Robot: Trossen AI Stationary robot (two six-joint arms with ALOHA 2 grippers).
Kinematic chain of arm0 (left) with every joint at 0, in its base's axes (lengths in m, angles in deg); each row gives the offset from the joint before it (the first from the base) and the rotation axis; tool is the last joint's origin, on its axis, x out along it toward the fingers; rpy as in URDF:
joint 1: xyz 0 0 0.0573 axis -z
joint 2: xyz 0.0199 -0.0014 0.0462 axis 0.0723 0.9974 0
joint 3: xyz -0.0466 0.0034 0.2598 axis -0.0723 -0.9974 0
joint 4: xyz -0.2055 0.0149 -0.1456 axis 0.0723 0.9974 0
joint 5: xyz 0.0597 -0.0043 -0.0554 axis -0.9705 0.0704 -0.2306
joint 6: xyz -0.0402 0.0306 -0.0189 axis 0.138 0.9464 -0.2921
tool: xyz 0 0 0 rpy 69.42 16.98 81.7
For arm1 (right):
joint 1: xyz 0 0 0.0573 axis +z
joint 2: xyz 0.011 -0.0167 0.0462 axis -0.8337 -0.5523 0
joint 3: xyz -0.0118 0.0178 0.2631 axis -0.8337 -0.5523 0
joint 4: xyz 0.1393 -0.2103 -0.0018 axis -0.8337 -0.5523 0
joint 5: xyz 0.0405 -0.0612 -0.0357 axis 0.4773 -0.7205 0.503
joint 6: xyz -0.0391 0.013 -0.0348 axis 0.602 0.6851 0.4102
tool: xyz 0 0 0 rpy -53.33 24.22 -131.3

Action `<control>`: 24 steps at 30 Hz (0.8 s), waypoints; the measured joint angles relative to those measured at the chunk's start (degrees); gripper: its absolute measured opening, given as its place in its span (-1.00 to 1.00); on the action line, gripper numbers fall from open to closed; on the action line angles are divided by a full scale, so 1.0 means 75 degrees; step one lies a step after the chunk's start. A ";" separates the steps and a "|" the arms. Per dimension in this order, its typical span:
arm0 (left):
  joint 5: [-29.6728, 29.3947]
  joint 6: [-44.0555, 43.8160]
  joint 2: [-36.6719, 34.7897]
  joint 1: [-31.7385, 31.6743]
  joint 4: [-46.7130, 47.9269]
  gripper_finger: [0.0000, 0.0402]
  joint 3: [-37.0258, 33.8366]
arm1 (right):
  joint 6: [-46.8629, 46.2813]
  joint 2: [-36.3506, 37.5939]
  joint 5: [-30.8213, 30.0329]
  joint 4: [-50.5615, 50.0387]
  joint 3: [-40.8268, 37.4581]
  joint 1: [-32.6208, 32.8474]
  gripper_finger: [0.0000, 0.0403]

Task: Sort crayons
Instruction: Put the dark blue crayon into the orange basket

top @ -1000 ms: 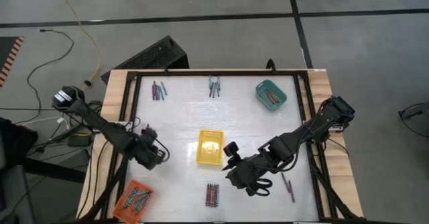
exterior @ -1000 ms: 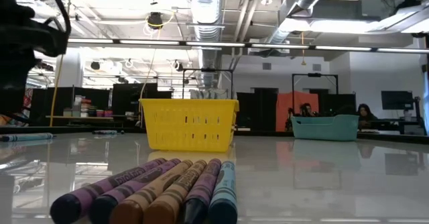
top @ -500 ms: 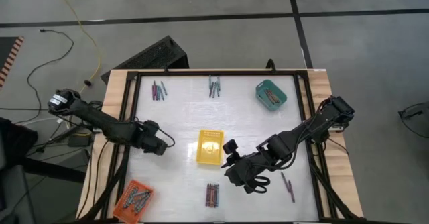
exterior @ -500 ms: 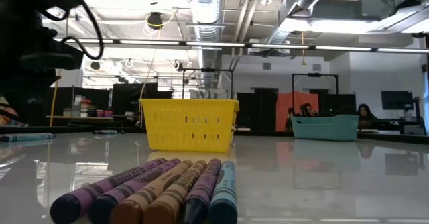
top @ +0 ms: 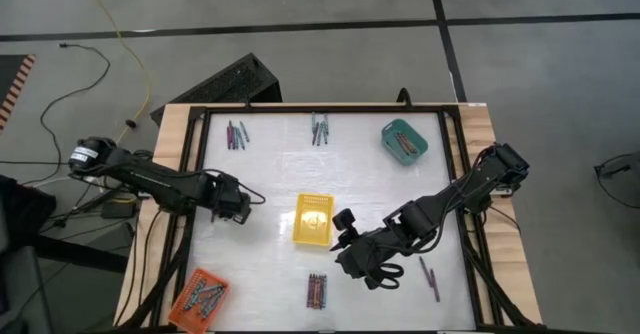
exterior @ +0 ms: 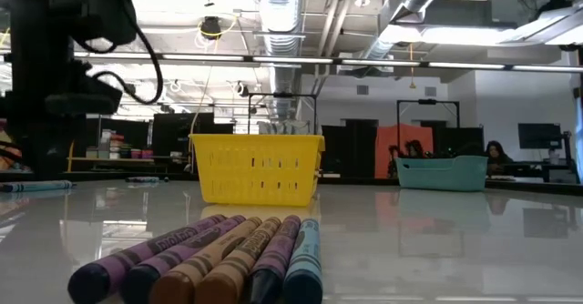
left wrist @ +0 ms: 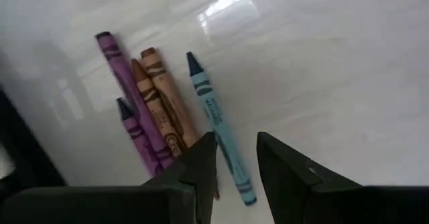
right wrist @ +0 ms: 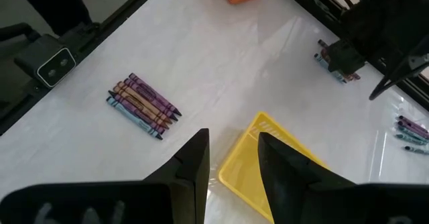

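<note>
The table point(top: 270, 174) has a glossy white top inside a dark frame with wooden borders. A yellow tray point(top: 313, 220) sits near its middle. A teal tray point(top: 404, 141) stands by the far right corner, and an orange tray point(top: 203, 296) rests at the near left corner. Crayons lie in small clusters: one point(top: 237, 134) near the far left corner, one point(top: 320, 127) at the far edge's middle, one point(top: 316, 291) by the near edge, and two loose sticks point(top: 430, 278) toward the near right.
</note>
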 joint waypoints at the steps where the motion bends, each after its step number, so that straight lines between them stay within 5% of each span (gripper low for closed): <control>1: 0.0020 -0.0001 0.0000 -0.0023 -0.0103 -0.52 -0.0090 | -0.0009 0.0000 0.0000 -0.0010 0.0000 0.0002 -0.34; 8: 0.0170 -0.0009 -0.0026 -0.0031 -0.0888 -0.56 -0.0561 | -0.0006 0.0000 0.0003 -0.0068 0.0000 0.0003 -0.34; 17: 0.0384 0.0067 -0.0026 -0.0031 -0.0976 -0.92 -0.0648 | 0.0014 0.0000 0.0003 -0.0048 0.0000 -0.0009 -0.34; 24: 0.0422 0.0565 0.0014 -0.0034 -0.0866 -0.97 -0.0380 | 0.0012 0.0000 0.0001 -0.0045 0.0000 -0.0009 -0.34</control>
